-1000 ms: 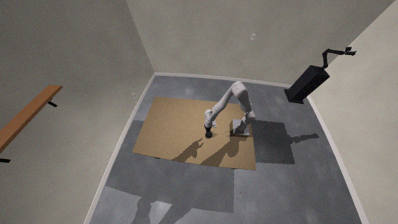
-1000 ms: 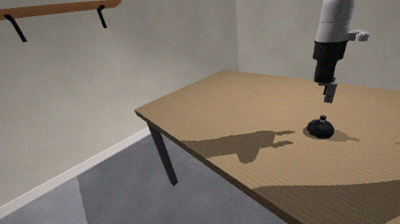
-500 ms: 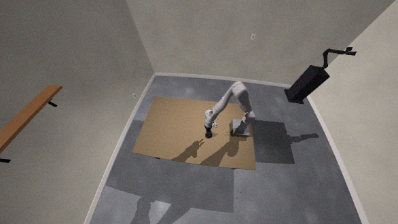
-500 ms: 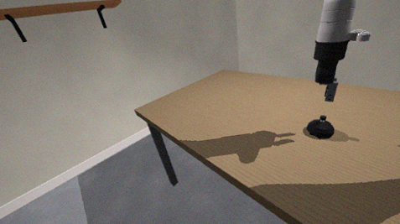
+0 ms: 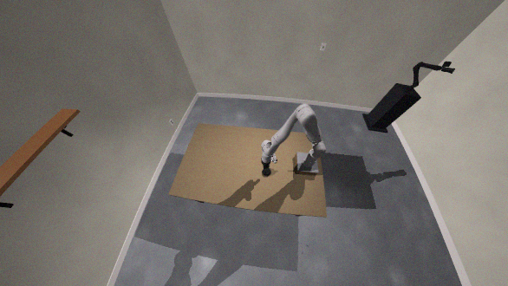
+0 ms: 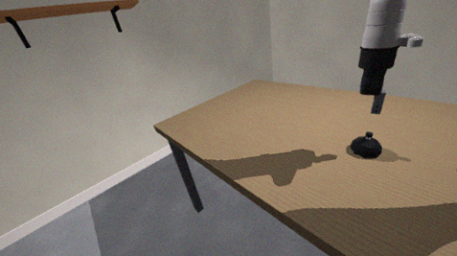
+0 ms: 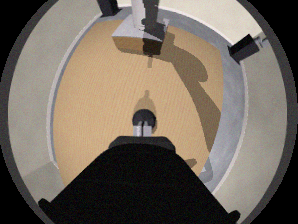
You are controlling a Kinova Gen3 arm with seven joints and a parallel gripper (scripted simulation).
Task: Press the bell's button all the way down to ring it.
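Observation:
A small black dome bell (image 6: 366,147) with a button on top (image 6: 368,134) stands on the wooden table (image 6: 336,157). It also shows in the top view (image 5: 266,172) and in the wrist view (image 7: 143,120), just beyond the gripper body. My gripper (image 6: 378,104) is shut and empty, pointing down. It hangs a short way above the bell's button, slightly to the right of it in the exterior view, without touching it. In the wrist view the fingertips show just beyond the dark gripper body.
The arm's base block (image 5: 307,162) stands on the table to the right of the bell. A wooden shelf (image 6: 51,11) is on the far wall. A black stand with a camera arm (image 5: 392,106) is in the room's corner.

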